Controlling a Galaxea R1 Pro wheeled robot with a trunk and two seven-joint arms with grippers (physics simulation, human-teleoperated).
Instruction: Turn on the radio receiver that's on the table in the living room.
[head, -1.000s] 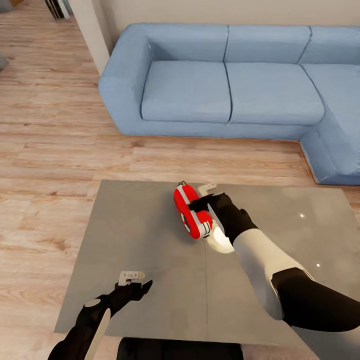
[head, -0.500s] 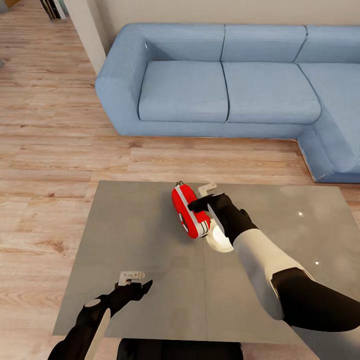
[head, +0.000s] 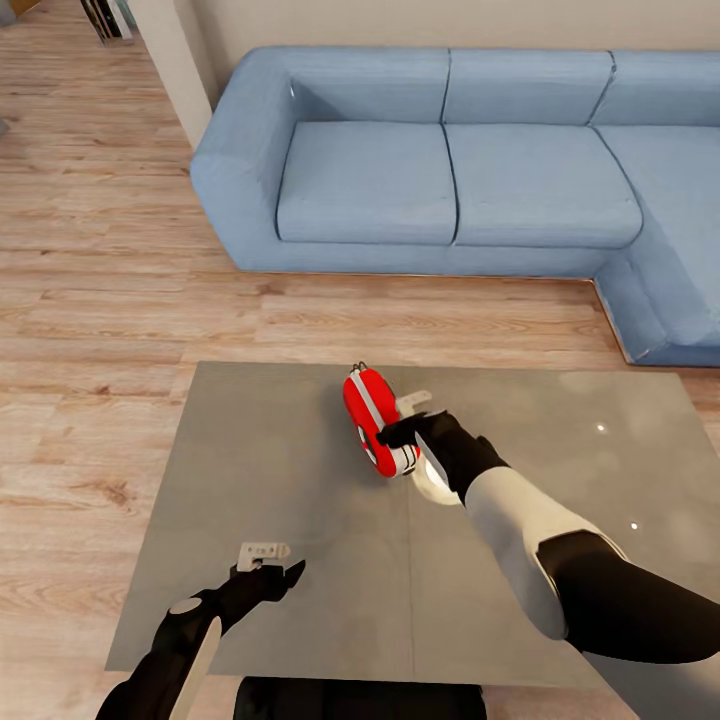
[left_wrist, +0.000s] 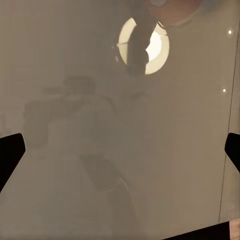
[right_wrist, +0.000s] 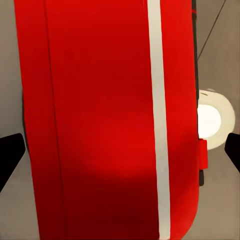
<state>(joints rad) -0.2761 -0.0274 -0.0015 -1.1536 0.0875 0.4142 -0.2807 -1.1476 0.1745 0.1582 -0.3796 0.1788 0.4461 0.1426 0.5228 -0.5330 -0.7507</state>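
The red radio receiver stands on its edge on the glossy grey table, a white-grey band running round it. My right gripper is open right against the radio's right side, one white finger behind and one black finger in front. In the right wrist view the radio spans nearly the whole gap of the right gripper; I cannot tell whether the fingers touch it. My left gripper hangs open over the table's near left part, holding nothing, and the left wrist view has the left gripper over the bare table top.
A light blue sectional sofa runs along the far side and wraps round at the right. Light wood plank floor lies between sofa and table and to the left. A beige wall corner stands at the far left.
My right gripper has slid a little nearer to me along the radio's side. The radio looks unchanged. The view shifted slightly early on. The left arm is unchanged.
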